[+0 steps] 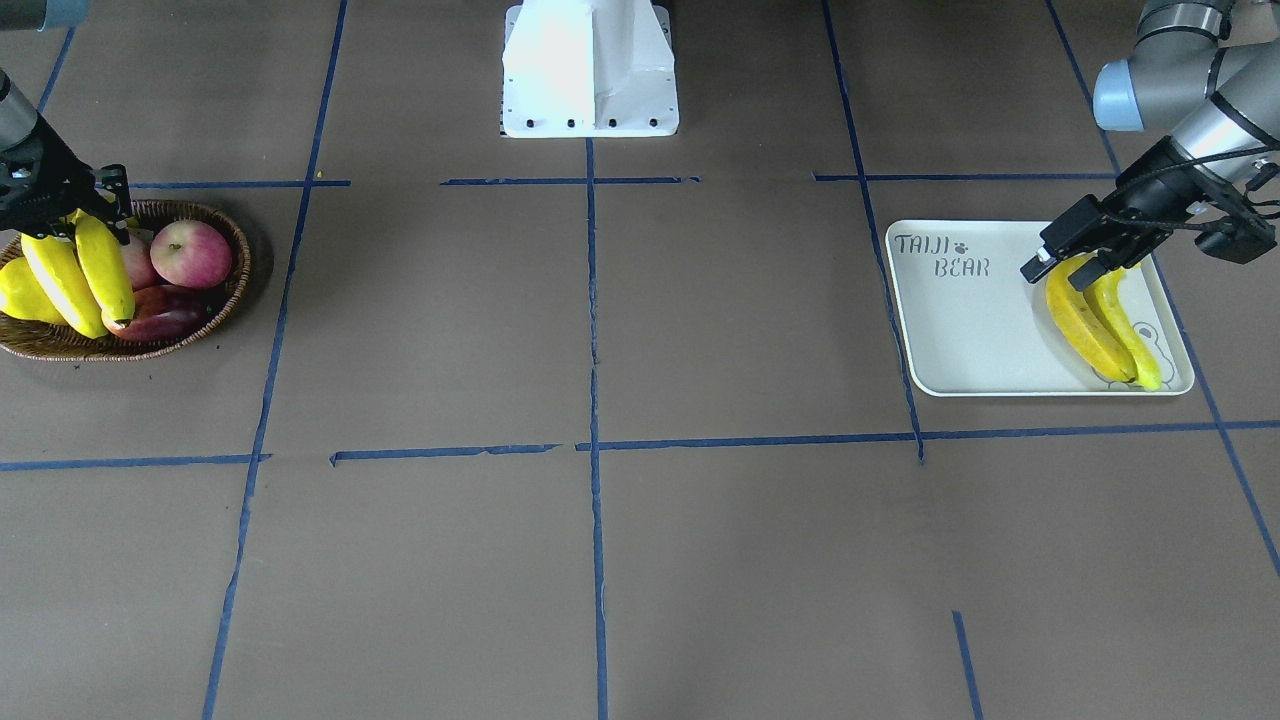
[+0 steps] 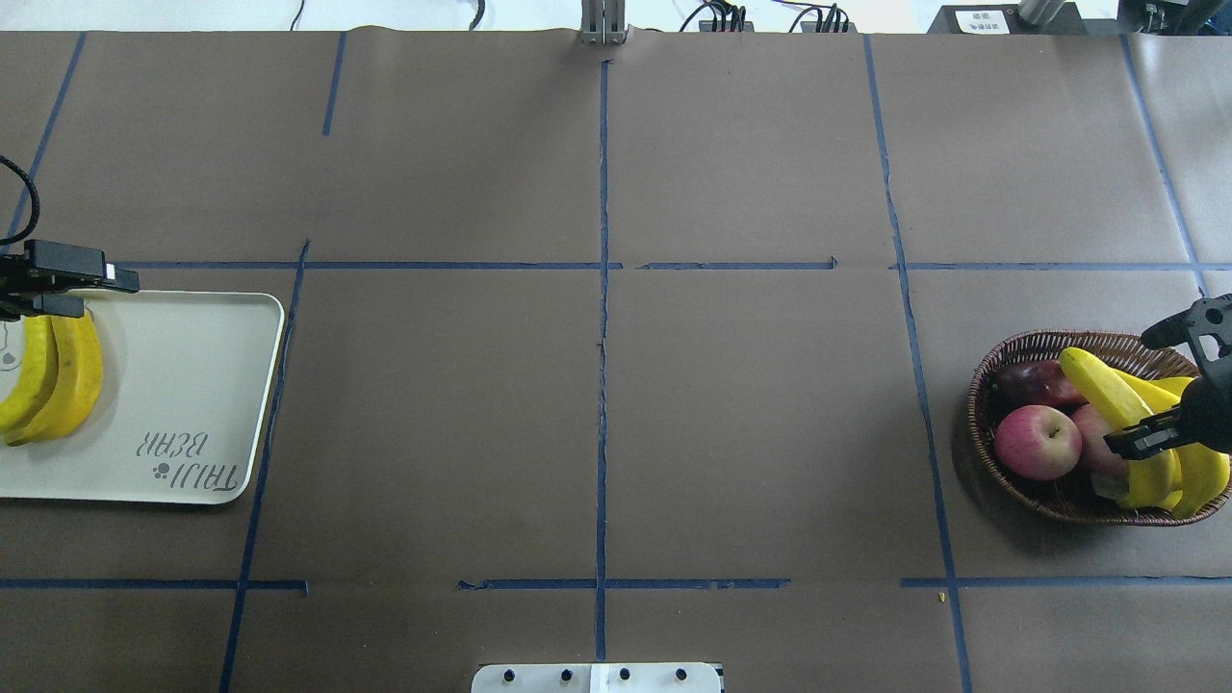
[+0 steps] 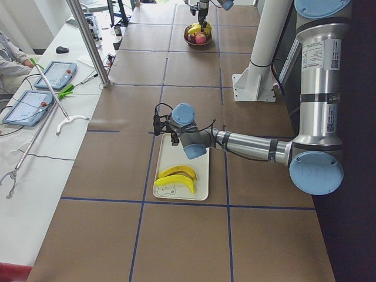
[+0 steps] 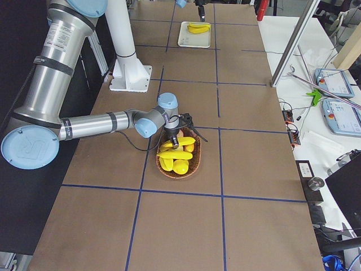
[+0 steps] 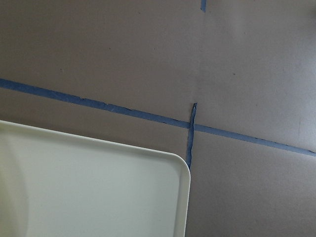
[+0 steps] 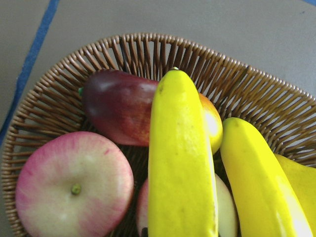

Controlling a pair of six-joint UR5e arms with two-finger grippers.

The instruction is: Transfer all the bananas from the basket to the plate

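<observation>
Overhead exterior view has two bananas lying side by side on the plate, at the end away from its lettering. The left gripper hangs over their stem ends with its fingers wide apart and nothing between them. Two more bananas sit in the basket, so the task looks about half done. The right gripper is at the basket too; whether a finger touches fruit cannot be told. In the right wrist-mounted view the nearer banana rests tilted across a dark red fruit and an apple, with the second banana just beside it. That closeness is the main risk: a finger between them could wedge, or clamp both and drop one in transit. The skin is smooth and curved, so an off-centre pinch might let the banana swing or slip. Lifting it could also roll the apple or drag the light basket. A stubby yellow fruit beside the bananas could be grabbed by mistake.
</observation>
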